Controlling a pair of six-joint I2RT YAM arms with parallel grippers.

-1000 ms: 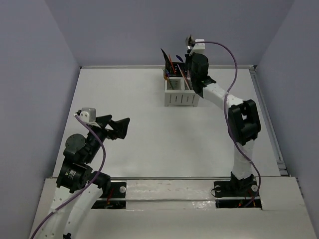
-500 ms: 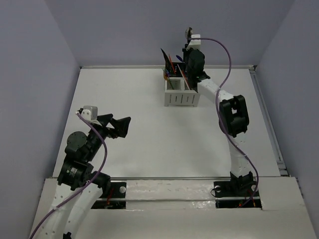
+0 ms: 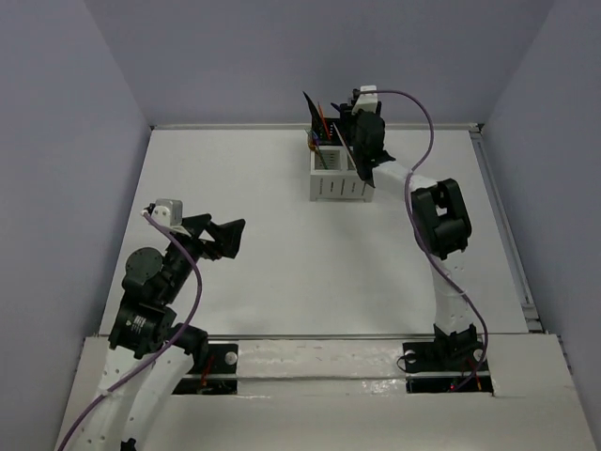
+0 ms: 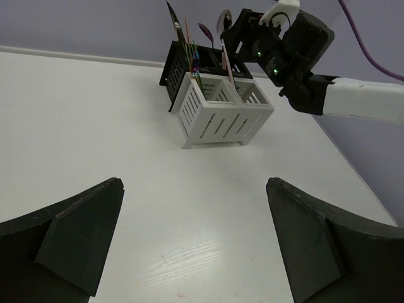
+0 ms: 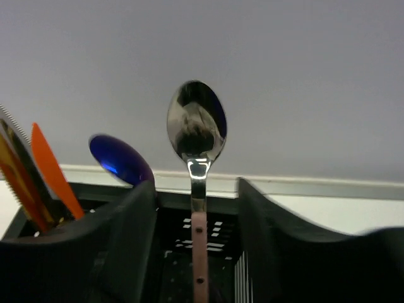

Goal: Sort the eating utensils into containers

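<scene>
The containers (image 3: 340,178) stand at the back of the table, white bins in front and black bins behind, also seen in the left wrist view (image 4: 221,117). Several eating utensils (image 3: 322,120) stand upright in them. My right gripper (image 3: 362,141) hangs over the back right black bin. In its wrist view a pink-handled silver spoon (image 5: 196,126) stands upright between the fingers, with a gap on each side, so the right gripper (image 5: 196,189) is open. A blue spoon (image 5: 120,158) and an orange knife (image 5: 53,170) stand to the left. My left gripper (image 3: 230,240) is open and holds nothing.
The back wall rises close behind the bins. A purple cable (image 3: 427,141) loops from the right wrist. A raised rail (image 3: 502,216) runs along the table's right edge. White table (image 4: 95,126) stretches between the left gripper (image 4: 192,183) and the bins.
The right gripper has come down over the back bins and its jaws have opened off the pink-handled spoon. The left arm has not moved.
</scene>
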